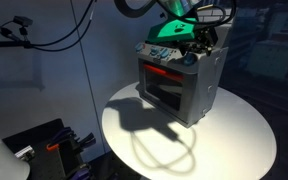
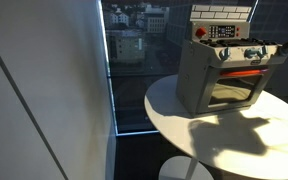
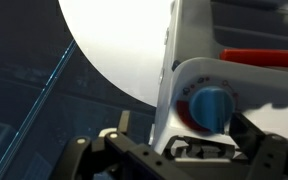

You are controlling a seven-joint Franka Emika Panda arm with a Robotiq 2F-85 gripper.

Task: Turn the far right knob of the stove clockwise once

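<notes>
The stove (image 1: 179, 85) is a small grey toy oven with a glass door and a red strip, standing on a round white table; it also shows in an exterior view (image 2: 224, 85). In the wrist view the far right knob (image 3: 212, 108) is a round blue knob on a red ring at the end of the white panel. My gripper (image 3: 184, 130) is open, with its dark fingers on either side of this knob, the right finger close to it. In both exterior views the gripper (image 1: 202, 40) (image 2: 284, 45) is at the stove's knob-panel end.
The round white table (image 1: 234, 140) (image 2: 234, 150) carries only the stove. A dark window with a city view (image 2: 134, 40) stands behind it. Black equipment (image 1: 44, 145) sits low beside the table and cables (image 1: 54, 35) hang above.
</notes>
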